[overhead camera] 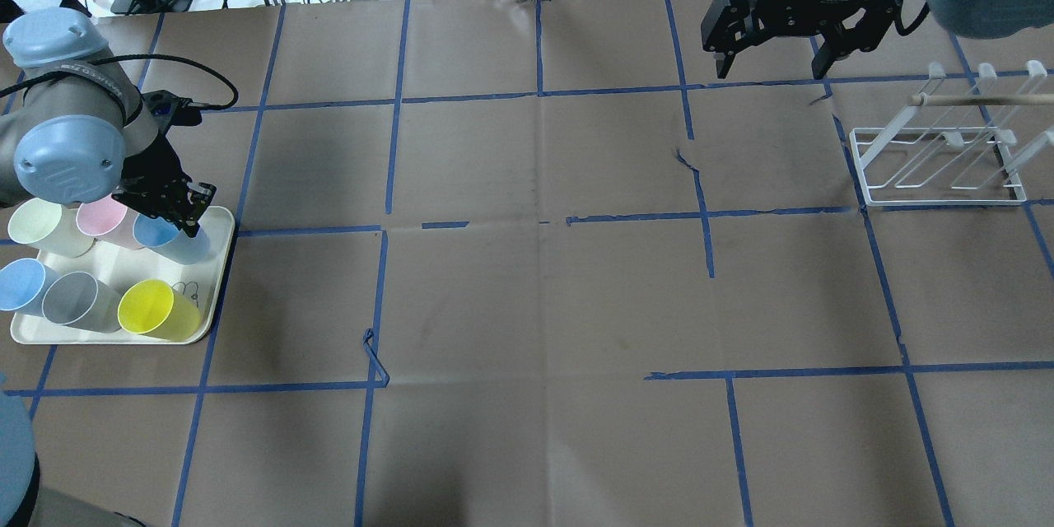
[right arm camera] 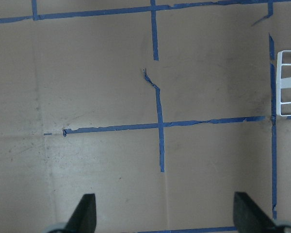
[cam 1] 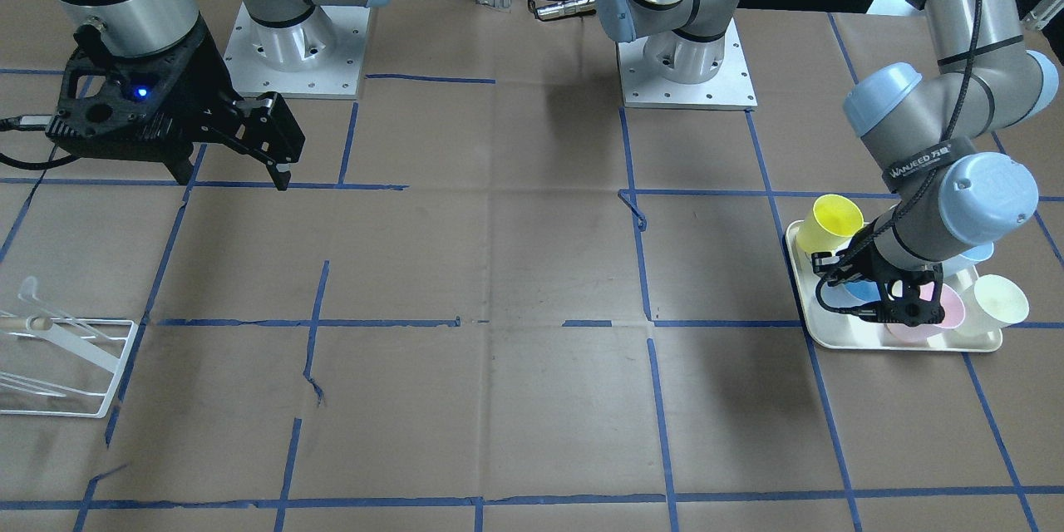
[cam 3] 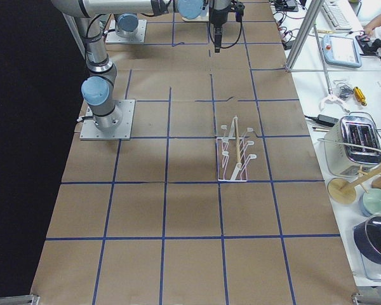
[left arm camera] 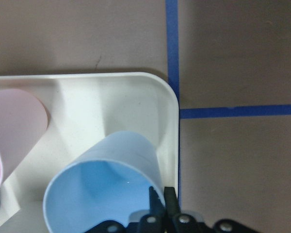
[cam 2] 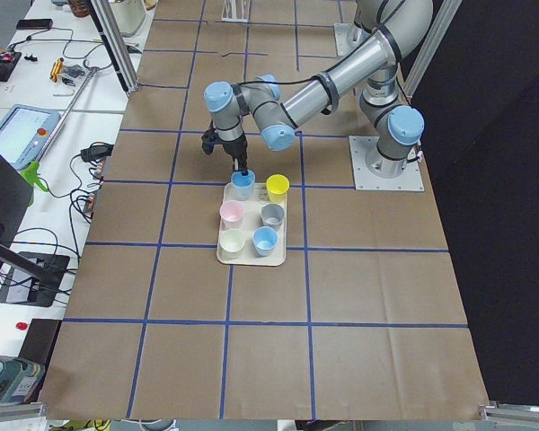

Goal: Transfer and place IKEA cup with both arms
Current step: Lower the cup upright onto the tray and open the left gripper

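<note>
The light-blue IKEA cup [overhead camera: 171, 237] stands in the far right corner of the cream tray [overhead camera: 107, 339] at the table's left. My left gripper [left arm camera: 163, 201] is down over it. Its jaws are pinched on the cup's rim, one finger inside [left arm camera: 155, 198] and one outside. The cup [left arm camera: 106, 179] leans a little in the left wrist view, and it also shows in the exterior left view [cam 2: 242, 180]. My right gripper [overhead camera: 770, 70] is open and empty, high over the table's far right side. Its spread fingers [right arm camera: 85, 213] frame bare paper.
The tray also holds a second light-blue cup [overhead camera: 20, 284] and grey [overhead camera: 78, 302], yellow [overhead camera: 152, 311], pink [overhead camera: 103, 218] and pale-green [overhead camera: 37, 224] cups. A white wire rack [overhead camera: 939, 165] stands at the right, close to my right gripper. Blue tape lines cross the brown paper.
</note>
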`<state>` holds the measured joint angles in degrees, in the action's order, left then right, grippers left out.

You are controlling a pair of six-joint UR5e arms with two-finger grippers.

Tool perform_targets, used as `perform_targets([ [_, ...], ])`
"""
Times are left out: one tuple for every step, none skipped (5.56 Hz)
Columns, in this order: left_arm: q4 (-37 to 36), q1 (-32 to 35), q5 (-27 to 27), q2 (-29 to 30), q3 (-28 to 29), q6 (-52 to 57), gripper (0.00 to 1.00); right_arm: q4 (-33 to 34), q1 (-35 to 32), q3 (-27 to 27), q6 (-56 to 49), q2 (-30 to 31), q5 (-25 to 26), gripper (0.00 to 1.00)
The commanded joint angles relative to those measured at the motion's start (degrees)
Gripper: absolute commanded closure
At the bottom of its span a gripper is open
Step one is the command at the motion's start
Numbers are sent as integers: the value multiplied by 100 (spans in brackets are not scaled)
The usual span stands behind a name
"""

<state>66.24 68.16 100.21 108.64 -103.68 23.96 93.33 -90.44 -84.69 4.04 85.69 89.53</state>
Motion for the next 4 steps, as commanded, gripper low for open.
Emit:
perform_targets([
  [-31, 5, 43, 122, 6, -5, 95, -34, 0, 40, 0, 0, 64, 0],
  [-41, 5, 52, 131, 14, -5, 88, -43, 0, 41, 9, 0, 73, 0],
  [-41, 5, 208, 175, 15, -22, 31, -43, 0, 23, 9, 0, 65, 0],
  [-67, -4, 332, 271, 67, -23, 13, -43, 0, 14, 9, 0, 47, 0],
])
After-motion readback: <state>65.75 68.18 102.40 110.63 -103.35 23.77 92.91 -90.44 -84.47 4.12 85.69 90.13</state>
